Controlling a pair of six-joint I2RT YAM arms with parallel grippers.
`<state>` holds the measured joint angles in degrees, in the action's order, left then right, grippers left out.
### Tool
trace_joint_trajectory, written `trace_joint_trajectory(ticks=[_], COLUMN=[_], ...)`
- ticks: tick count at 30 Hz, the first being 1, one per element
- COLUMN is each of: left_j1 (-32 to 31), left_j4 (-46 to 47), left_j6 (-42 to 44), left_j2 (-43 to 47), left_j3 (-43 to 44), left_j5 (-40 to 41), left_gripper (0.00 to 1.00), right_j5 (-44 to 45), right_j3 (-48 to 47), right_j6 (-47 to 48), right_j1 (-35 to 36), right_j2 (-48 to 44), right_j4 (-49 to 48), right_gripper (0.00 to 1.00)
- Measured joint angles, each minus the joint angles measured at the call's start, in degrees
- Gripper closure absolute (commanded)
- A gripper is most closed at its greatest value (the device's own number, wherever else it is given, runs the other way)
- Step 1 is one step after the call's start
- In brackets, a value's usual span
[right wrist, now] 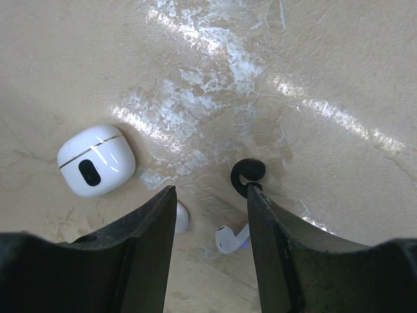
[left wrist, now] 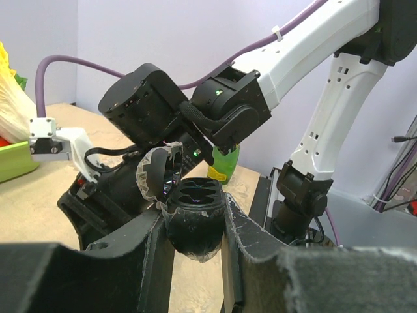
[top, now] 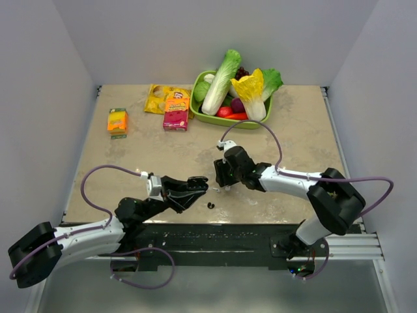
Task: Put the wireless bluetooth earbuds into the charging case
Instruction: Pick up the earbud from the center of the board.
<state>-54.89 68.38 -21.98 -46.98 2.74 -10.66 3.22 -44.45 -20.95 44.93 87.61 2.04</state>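
The left gripper [left wrist: 193,222] had its 2 fingers clamped on a dark case [left wrist: 195,242], open side up. The lid [left wrist: 158,175] was flipped back toward the left of that wrist view. 2 wells showed in the top, but it was too dark to tell if anything sat in them.

The right gripper [right wrist: 210,195] pointed down at the table [right wrist: 326,65] with its fingers spread and nothing pinched. 1 white earbud [right wrist: 231,238] lay on the table in the gap between the fingers, close to the finger on the right of that view. The other earbud [right wrist: 182,218] lay just beside the opposite finger, half hidden behind it. A small black bit [right wrist: 248,172] sat right at the tip of the right-side finger. Couldn't tell what it was or whether it touched.

The white case [right wrist: 96,161] lay on the table left of the fingers, near the earbuds but apart. Its lid was closed and a dark oval patch faced up.

From above, both grippers sat close together near the front middle of the table, tips facing with a small gap. Way at the back were a green basket [top: 197,107] of veggies, an orange box [top: 117,121], a red box [top: 176,112] and a yellow packet [top: 156,98].
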Motion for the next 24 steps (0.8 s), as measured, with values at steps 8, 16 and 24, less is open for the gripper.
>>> trace_joint_trajectory(ticks=[8,16,24], left_j1=[0.0,0.0,-0.2], left_j4=[0.0,0.0,0.0], left_j6=[0.0,0.0,0.0], left_j2=[0.4,0.7,1.2], left_j3=[0.0,0.0,0.0], left_j5=[0.0,0.1,0.3], left_gripper=[1.00,1.00,1.00], right_j5=[-0.2,-0.2,0.3], right_j3=[-0.7,-2.3,-2.5], right_j6=[0.8,1.1,1.1], right_j1=[0.1,0.1,0.0], right_j2=[2.5,4.7,5.0], right_j4=[-0.7,-1.7,-2.3], right_gripper=[0.49,0.50,0.52])
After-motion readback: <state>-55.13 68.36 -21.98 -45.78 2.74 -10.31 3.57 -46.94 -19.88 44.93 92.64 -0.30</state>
